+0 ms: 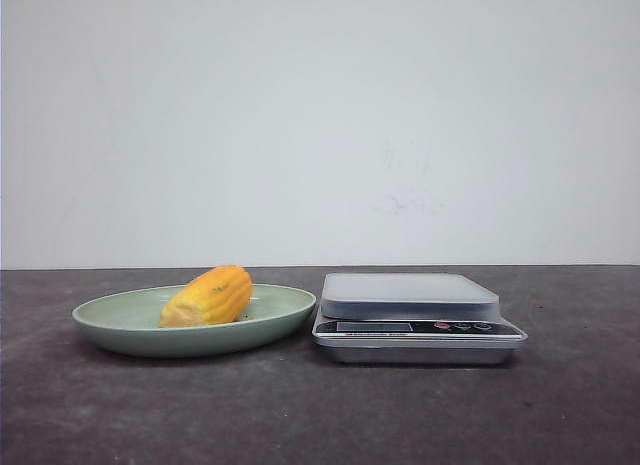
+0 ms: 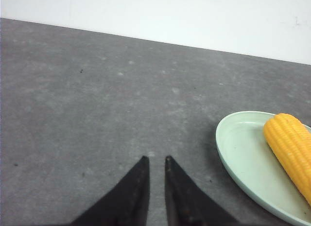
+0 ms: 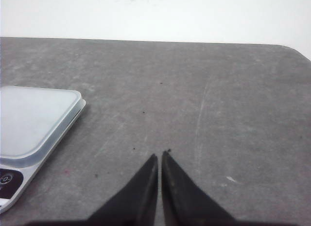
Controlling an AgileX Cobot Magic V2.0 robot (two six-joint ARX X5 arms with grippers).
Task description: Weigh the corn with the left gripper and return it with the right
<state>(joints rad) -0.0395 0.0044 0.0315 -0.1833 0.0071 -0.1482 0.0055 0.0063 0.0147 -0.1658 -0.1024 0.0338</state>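
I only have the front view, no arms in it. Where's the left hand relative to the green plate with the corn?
Observer: The left hand is over bare table beside the shallow pale-green plate, empty, fingers nearly together.
Operator: And the right hand?
Observer: The right hand is over bare table beside the silver digital kitchen scale, fingers almost touching.
Operator: Does the stubby yellow-orange corn cob lie inside the plate?
Observer: Yes, the corn lies along the plate's inner slope.
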